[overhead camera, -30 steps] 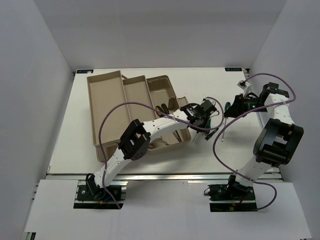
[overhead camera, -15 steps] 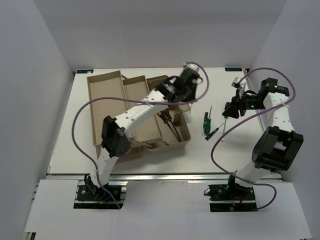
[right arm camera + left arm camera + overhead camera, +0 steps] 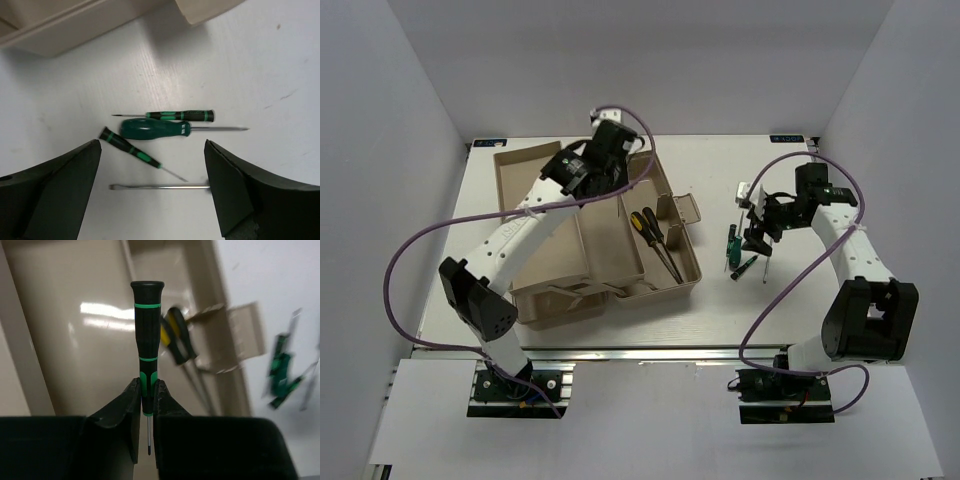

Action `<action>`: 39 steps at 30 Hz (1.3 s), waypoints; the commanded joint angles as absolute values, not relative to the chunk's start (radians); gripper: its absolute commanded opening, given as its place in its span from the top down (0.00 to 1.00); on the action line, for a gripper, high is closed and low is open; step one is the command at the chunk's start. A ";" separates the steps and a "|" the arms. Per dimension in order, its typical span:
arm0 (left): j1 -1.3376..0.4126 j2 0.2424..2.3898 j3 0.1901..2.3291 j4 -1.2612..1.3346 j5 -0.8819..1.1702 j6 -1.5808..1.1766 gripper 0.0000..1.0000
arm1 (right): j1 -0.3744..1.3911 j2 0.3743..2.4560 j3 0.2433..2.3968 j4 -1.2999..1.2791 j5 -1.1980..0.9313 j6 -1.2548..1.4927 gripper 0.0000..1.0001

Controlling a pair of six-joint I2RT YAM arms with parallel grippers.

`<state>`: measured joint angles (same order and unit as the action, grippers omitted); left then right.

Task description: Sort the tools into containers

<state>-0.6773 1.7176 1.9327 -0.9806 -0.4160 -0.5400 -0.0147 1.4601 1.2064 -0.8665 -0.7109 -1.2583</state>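
My left gripper [image 3: 146, 390] is shut on the lower handle of a slim black-and-green screwdriver [image 3: 147, 340], held over a beige tray [image 3: 75, 340] of the toolbox; from above it [image 3: 603, 160] hangs at the box's back. Two yellow-and-black screwdrivers [image 3: 655, 235] lie in the right compartment. My right gripper [image 3: 152, 145] stands open well above loose tools on the table: a slim black-green screwdriver [image 3: 182, 115], a dark green-handled one [image 3: 152, 129], a smaller slim one [image 3: 127, 148] and a bare metal shaft [image 3: 160, 187] whose handle is hidden behind the right finger.
The beige toolbox [image 3: 685, 285] with its fanned-out trays fills the left half of the white table. A small hinged flap [image 3: 685, 208] sticks out on its right side, close to the loose tools [image 3: 735, 250]. White walls enclose the table.
The left arm has swung from right of the toolbox to over its back trays, carrying the screwdriver. The right gripper has moved left and lower over the loose tools and opened wide.
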 commanded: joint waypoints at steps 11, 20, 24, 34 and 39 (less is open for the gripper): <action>-0.611 1.686 1.637 -0.977 -0.422 -0.571 0.97 | -0.002 1.646 1.261 -1.009 -0.555 -2.072 0.20; -0.611 1.628 1.700 -0.985 -0.353 -0.589 0.36 | -0.002 1.697 1.192 -1.040 -0.469 -2.106 0.28; -0.611 1.541 1.686 -0.945 -0.313 -0.592 0.31 | -0.002 1.713 1.155 -1.013 -0.459 -2.082 0.28; -0.611 1.238 1.442 -0.709 -0.245 -0.610 0.10 | 0.069 1.844 1.177 -0.946 -0.399 -2.008 0.35; -0.611 1.178 1.379 -0.696 -0.227 -0.643 0.10 | 0.083 1.876 1.171 -0.965 -0.357 -2.006 0.55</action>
